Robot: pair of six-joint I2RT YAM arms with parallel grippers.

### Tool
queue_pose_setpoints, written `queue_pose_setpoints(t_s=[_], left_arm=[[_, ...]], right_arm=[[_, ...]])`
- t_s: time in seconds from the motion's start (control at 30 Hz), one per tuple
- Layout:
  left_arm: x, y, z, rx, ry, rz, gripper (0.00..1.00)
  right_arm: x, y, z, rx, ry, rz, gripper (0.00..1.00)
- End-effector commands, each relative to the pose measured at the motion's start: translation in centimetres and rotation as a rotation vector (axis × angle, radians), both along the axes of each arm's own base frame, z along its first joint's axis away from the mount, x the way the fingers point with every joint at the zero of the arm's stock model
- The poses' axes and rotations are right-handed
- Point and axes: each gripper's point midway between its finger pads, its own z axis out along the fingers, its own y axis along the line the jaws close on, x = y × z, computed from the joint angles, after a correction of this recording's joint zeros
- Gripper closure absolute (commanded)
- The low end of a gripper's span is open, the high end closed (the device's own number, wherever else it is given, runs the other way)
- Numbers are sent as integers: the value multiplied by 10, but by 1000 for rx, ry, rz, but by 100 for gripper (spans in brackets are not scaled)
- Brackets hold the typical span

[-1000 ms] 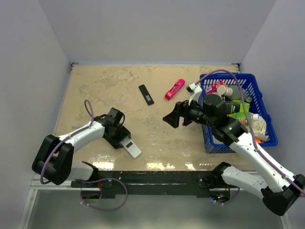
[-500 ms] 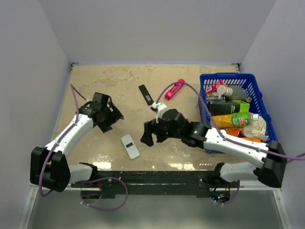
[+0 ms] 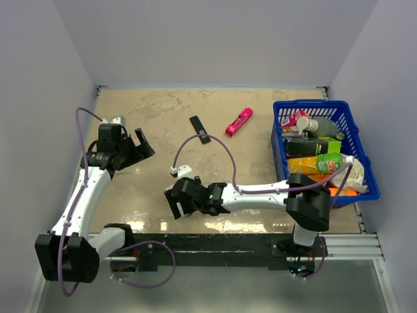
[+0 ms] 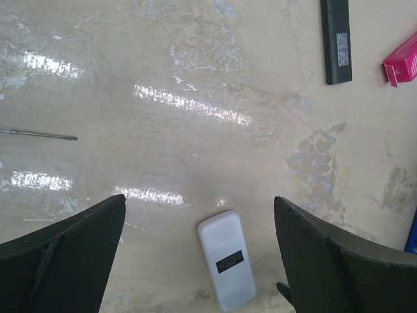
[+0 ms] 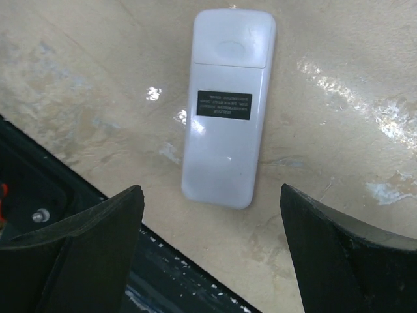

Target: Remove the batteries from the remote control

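**A:** Where do we stand on the batteries?

**B:** We see none out. The white remote (image 5: 228, 107) lies back-up on the table (image 5: 339, 39) near the front edge. Its battery cover (image 5: 231, 45) looks to be in place, so we judge the cells are inside and nothing is unloaded yet.

**A:** And our grippers?

**B:** Our right gripper (image 5: 210, 194) hangs directly over the remote, jaws wide apart, touching nothing. Our left gripper (image 4: 199, 202) is well apart to the left, jaws spread too and empty.

**A:** So what's left for us?

**B:** All of it, we think: steady the remote, slide the cover off, lift each cell out. The slim black piece (image 4: 335, 39), pink packet (image 3: 239, 121) and blue basket (image 3: 313, 102) sit farther back, and we see no part for them in this.
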Motion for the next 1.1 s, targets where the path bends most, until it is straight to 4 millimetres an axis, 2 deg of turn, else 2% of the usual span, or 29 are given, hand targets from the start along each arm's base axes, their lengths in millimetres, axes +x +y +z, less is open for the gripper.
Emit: queue_pose_setpoints(t_s=[0.0,0.17,0.3,0.43,0.57,0.6,0.63,0.67,0.73,0.77,0.83,0.87,0.93,0.97,1.07], left_arm=[[-3,-8,7,10,-85,-120,0],[-7,-13,1,-11,-82,-141,1],[-7,-16,-1,-27,-76,-155,2],[-9,-17,-8,-32,-57,-157,5],[-8,-18,-7,-34,-62,-159,6],[-8,-18,-6,-34,-63,-159,6],[-8,-18,-7,-35,-60,-159,6],[-9,-18,-9,-36,-53,-160,8],[-9,-19,-10,-40,-44,-167,10],[-9,-21,-11,-42,-40,-183,12],[-11,-29,-10,-68,-45,-230,14],[-11,-31,-9,-73,-58,-253,15],[-14,-43,-5,-119,-78,-317,16],[-14,-48,-1,-132,-103,-346,17],[-19,-63,6,-194,-139,-433,21]], right_arm=[[14,19,12,57,-60,-52,14],[11,25,1,63,-57,-22,17],[10,19,-20,4,-59,-30,20],[9,17,-33,-23,-60,-25,20],[5,18,-41,-40,-59,-14,23],[7,18,-41,-41,-66,-20,25],[7,17,-42,-46,-70,-22,32],[7,16,-42,-52,-74,-25,35],[10,12,-40,-62,-91,-40,44],[11,10,-35,-62,-101,-37,52],[11,5,-29,-66,-118,-29,58],[12,1,-19,-61,-139,-12,62],[13,-3,-6,-45,-161,6,65],[13,-6,9,-21,-182,27,66],[12,-13,25,11,-181,71,67]])
